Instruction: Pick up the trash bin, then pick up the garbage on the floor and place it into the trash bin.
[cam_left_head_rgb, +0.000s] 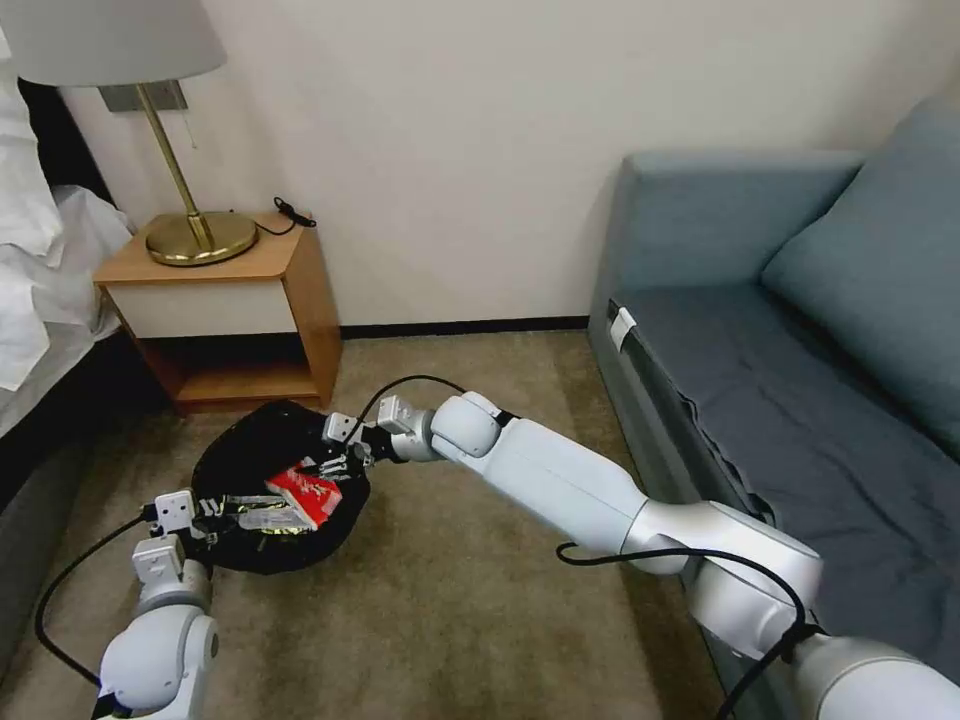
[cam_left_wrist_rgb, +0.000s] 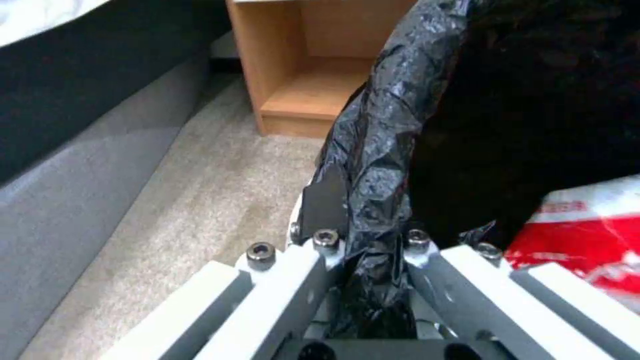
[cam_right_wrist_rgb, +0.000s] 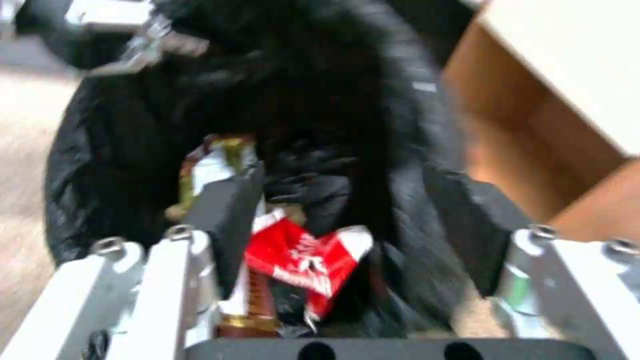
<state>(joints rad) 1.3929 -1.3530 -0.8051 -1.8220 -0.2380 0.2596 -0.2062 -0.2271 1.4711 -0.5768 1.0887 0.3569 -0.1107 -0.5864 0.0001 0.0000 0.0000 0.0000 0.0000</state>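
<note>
Nearest the robot, the left gripper (cam_left_wrist_rgb: 373, 280) is pinching the bin (cam_left_head_rgb: 250, 440) by its bag-lined rim, jaws narrow, apparently to steady the mouth facing up above the carpet (cam_left_head_rgb: 450, 600). Beyond it, the right gripper (cam_left_head_rgb: 340, 468) is hovering over the opening with jaws spread wide, the red-white packet (cam_left_head_rgb: 305, 495) lying inside atop other garbage. Farther back, the nightstand (cam_left_head_rgb: 240, 300) is standing by the wall.

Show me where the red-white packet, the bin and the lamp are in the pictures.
Red-white packet (cam_left_head_rgb: 308, 494): head view, on its red face, inside the bag.
Bin (cam_left_head_rgb: 255, 440): head view, on the black bag at the far rim.
Lamp (cam_left_head_rgb: 200, 238): head view, on its brass base, on the nightstand.
</note>
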